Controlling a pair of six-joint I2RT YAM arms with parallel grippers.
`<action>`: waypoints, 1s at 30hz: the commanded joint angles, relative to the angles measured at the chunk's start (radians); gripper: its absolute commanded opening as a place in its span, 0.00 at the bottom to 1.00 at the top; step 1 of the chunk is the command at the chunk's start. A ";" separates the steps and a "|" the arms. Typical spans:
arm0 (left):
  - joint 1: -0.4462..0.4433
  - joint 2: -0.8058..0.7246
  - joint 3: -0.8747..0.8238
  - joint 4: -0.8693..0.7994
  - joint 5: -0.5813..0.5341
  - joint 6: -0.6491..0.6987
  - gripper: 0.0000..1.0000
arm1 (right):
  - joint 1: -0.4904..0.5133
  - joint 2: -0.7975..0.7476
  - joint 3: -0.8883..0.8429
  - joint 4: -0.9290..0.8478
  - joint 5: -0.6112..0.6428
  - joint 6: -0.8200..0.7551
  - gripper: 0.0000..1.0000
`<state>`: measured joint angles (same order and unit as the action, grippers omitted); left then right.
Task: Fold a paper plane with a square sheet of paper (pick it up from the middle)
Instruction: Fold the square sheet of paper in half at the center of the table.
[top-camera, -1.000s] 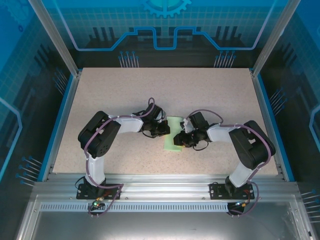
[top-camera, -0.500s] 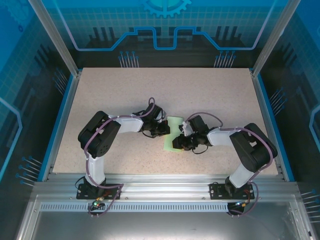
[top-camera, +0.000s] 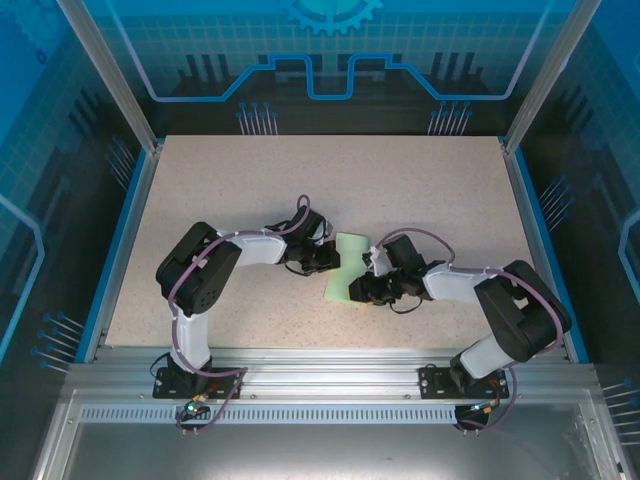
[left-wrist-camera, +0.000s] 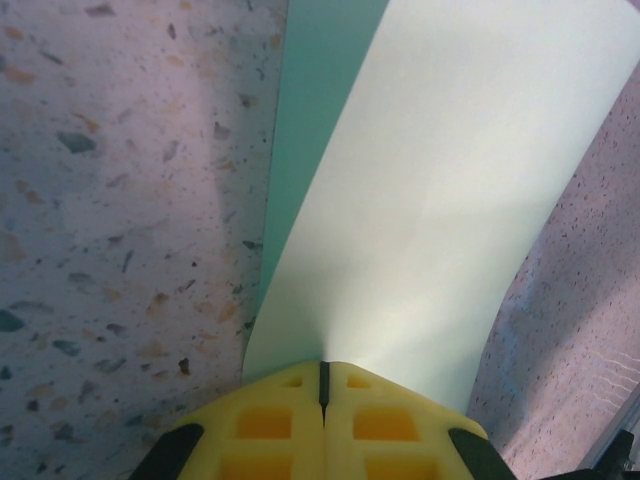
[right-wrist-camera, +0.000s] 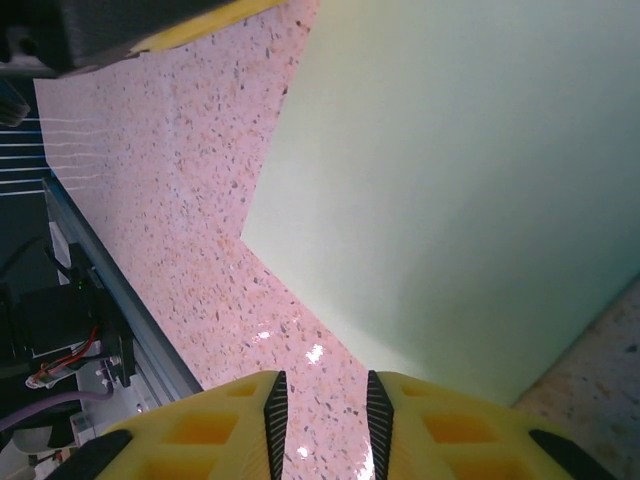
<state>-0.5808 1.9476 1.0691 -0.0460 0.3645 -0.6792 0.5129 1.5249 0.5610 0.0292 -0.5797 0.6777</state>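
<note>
Paper (top-camera: 346, 268): thin, pale mint-green, plain and unmarked, seen from above as a narrow strip near the middle of the speckled beige desk (top-camera: 430, 190), somewhat nearer the front than the back, between the tips of the two arms. From the left wrist, a broad pale band running away from the camera with a gentle bow, a darker green strip along its left edge, speckled surface on either side. Left fingers (left-wrist-camera: 323, 385), yellow blocks meeting at a black seam, pressed together and pinching the near edge of the paper, a faint crease fanning out from the pinch. Right fingers (top-camera: 357, 290), yellow with black inner pads, a little apart at the strip's lower right side, nothing but bare speckled desk in the narrow gap; paper edge just ahead, one corner reaching down beside the right-hand pad, contact impossible to tell. Left arm (top-camera: 200, 270), white and black with a purple cable, bent low over the desk from the left; right arm (top-camera: 510, 310) likewise from the right. Further out: blue trim (top-camera: 120, 250) along the desk's sides, silver aluminium rail (top-camera: 330, 365) at the front carrying both bases, translucent blue patterned panels (top-camera: 330, 60) all round.
</note>
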 joint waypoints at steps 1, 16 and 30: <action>-0.010 0.019 -0.012 -0.063 -0.008 0.013 0.00 | 0.021 0.024 -0.007 -0.049 0.017 0.000 0.30; -0.010 0.004 -0.011 -0.077 -0.001 0.023 0.00 | -0.048 -0.057 0.135 -0.242 0.097 -0.043 0.30; -0.011 0.011 -0.010 -0.071 0.002 0.018 0.00 | -0.183 0.204 0.300 -0.143 0.041 -0.058 0.30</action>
<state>-0.5808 1.9472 1.0691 -0.0463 0.3645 -0.6785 0.3515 1.6878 0.8593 -0.1135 -0.5079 0.6415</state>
